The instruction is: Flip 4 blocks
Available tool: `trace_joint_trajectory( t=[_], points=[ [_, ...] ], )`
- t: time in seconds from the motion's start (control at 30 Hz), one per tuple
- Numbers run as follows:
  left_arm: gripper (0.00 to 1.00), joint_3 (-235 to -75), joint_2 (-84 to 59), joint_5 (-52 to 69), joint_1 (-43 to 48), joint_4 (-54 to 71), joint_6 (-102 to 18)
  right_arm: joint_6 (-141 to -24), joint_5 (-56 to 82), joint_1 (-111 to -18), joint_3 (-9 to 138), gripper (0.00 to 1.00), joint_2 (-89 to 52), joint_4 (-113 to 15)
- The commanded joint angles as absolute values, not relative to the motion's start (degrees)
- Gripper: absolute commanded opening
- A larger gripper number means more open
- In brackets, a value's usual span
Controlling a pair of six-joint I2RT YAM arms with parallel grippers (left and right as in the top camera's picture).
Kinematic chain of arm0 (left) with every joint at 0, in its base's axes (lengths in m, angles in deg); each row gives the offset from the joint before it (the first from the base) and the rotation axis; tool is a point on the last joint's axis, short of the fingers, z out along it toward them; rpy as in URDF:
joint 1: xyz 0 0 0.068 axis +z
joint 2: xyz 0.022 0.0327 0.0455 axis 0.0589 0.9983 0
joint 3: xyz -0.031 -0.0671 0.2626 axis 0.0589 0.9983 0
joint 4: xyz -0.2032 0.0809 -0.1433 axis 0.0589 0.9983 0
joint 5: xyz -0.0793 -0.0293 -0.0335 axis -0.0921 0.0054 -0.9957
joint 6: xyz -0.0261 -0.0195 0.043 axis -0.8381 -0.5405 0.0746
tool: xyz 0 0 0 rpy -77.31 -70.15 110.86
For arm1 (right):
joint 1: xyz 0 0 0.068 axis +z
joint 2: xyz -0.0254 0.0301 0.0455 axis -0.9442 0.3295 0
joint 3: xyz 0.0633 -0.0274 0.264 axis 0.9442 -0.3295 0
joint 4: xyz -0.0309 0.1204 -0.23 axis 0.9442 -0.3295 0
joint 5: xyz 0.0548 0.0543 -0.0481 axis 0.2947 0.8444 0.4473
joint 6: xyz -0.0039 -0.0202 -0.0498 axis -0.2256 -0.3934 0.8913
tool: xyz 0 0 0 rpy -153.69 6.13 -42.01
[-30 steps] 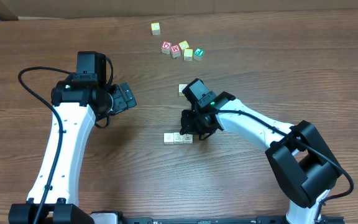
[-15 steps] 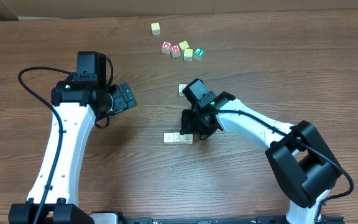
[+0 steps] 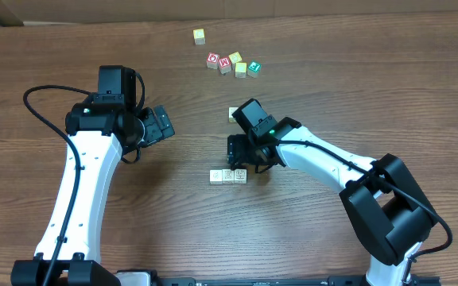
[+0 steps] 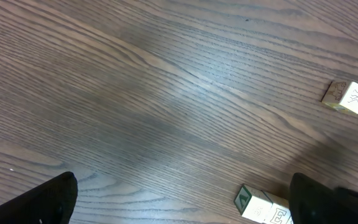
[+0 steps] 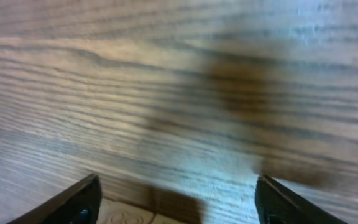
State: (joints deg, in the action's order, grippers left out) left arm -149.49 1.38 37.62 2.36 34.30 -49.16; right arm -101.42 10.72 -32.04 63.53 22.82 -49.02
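Overhead: right pincer spread just behind the row of blocks — best lifted straight up, without nudging them. Left pincer spread, idle.

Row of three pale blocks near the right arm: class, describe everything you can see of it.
The row of three pale blocks holds small wooden-looking cubes, cream-faced with faint printed marks. They lie side by side and touching, in a straight line on the brown wood-grain table. The open right pincer hangs by its right end; contact cannot be told.
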Motion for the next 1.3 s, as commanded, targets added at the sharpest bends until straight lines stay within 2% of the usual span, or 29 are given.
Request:
trace_joint_trajectory(
  t=[0.0, 0.13, 0.33, 0.63, 0.77, 1.0, 1.27],
  points=[
    [1.0, -150.1, 1.36, 37.75, 2.6, 34.27, -48.9, -101.6, 7.53, -31.89, 64.47, 0.82, 21.36, -47.51],
    [1.0, -150.1, 1.36, 37.75, 2.6, 34.25, -48.9, -102.73, 3.13, -31.89, 64.47, 0.86, 21.36, -45.74],
    [1.0, -150.1, 1.36, 37.75, 2.6, 34.25, -48.9, -102.64, 2.5, -32.26, 67.53, 0.85, 21.36, -43.34],
    [1.0, -150.1, 1.36, 37.75, 2.6, 34.25, -48.9, -99.8, 2.48, -39.63, 95.28, 0.82, 21.95, -65.35],
    [1.0, -150.1, 1.36, 37.75, 2.6, 34.25, -48.9, -99.61, 3.57, -43.87, 104.01, 0.83, 22.87, -71.44],
    [1.0, -150.1, 1.36, 37.75, 2.6, 34.25, -48.9, -99.43, 8.38, -46.53, 104.6, 0.84, 26.52, -72.3],
    [1.0, -150.1, 1.36, 37.75, 2.6, 34.25, -48.9, -99.39, 8.25, -41.05, 104.46, 0.84, 37.97, -68.76]
  ],
)
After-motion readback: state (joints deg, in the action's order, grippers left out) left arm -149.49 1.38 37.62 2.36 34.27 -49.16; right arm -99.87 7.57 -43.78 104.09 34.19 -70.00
